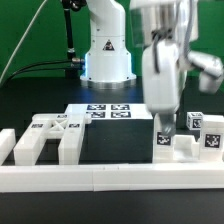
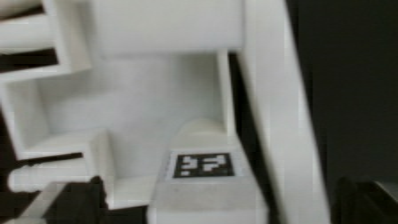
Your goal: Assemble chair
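Border wall (image 1: 110, 178): long, white, laid along the desk (image 1: 115, 148) edge. Tagged chair part (image 1: 166, 143): stood directly beneath the fingers (image 1: 164, 124); they are opening, and any contact cannot be told. Hazard: part may be tipped or dragged if snagged during withdrawal.

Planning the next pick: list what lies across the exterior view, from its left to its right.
In order: slotted white panel → marker board → gripper → tagged white block → second tagged white block. The part directly under the gripper overlaps it, so it is left out.
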